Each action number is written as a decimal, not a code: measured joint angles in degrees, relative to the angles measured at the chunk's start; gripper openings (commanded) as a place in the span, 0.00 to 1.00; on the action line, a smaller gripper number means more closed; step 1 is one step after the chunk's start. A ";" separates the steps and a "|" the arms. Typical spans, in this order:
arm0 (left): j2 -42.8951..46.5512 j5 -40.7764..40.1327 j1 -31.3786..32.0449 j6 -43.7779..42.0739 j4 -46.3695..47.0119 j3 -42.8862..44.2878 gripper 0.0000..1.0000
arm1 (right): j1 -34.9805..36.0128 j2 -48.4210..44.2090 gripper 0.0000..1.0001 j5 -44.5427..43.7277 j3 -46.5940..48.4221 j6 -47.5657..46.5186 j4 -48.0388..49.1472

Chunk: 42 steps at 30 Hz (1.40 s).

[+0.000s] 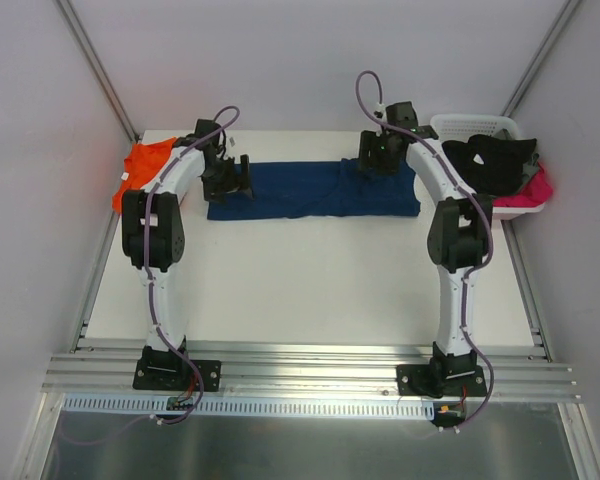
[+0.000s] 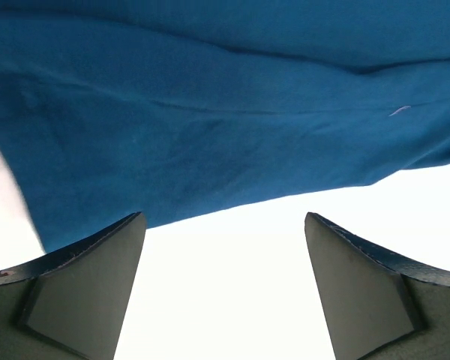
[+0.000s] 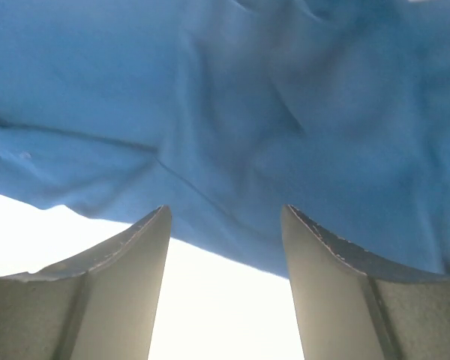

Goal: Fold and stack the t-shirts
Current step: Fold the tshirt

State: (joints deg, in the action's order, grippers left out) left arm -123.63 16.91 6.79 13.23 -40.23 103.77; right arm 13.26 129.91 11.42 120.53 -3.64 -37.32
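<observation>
Navy blue t-shirt (image 1: pixel 313 190): plain on its visible face, and a brighter mid-blue in both wrist views. Orange t-shirt (image 1: pixel 140 168): a vivid, even orange. The counter (image 1: pixel 300 290) was white. The basket (image 1: pixel 477 126) was white, with a black garment (image 1: pixel 490 162) and a magenta one (image 1: pixel 536 190). The arms (image 1: pixel 165 195) were white with black joints, their cables (image 1: pixel 365 90) purple. The left gripper (image 2: pixel 223 215) had dark grey fingers (image 2: pixel 82 292).

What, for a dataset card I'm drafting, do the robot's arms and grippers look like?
Both the left arm and right arm have white curved links, black joint housings and black base plates. A purple cable runs along each. The left gripper and right gripper are black, with broad wedge-shaped fingers and flat grey inner faces.
</observation>
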 measured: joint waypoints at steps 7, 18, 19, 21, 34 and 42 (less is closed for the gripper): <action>-0.90 -2.14 -0.09 -4.02 -0.90 7.85 0.89 | -3.63 -7.28 0.64 0.85 -9.09 -0.28 -1.03; -16.72 -3.91 -0.09 -8.79 0.24 20.94 0.90 | -3.10 0.28 0.64 4.90 -10.10 1.97 -2.78; -16.98 -3.98 -0.11 -9.05 0.22 21.16 0.90 | -3.15 1.31 0.64 5.01 -9.70 2.14 -2.80; -16.83 -3.93 -0.11 -9.53 0.59 21.51 0.90 | -3.28 2.89 0.64 5.33 -9.14 2.38 -2.89; -6.73 -2.10 -0.09 -8.68 2.10 3.96 0.90 | -5.01 3.74 0.65 7.43 -7.50 4.57 -3.76; 5.70 -0.85 1.46 -6.47 -0.17 -15.10 0.88 | -8.11 7.65 0.66 7.82 1.33 4.92 -4.55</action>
State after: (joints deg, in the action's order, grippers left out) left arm -117.93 16.05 8.25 6.76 -40.40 88.66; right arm 5.15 137.56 19.25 121.86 1.28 -41.87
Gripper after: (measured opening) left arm 0.887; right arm 0.663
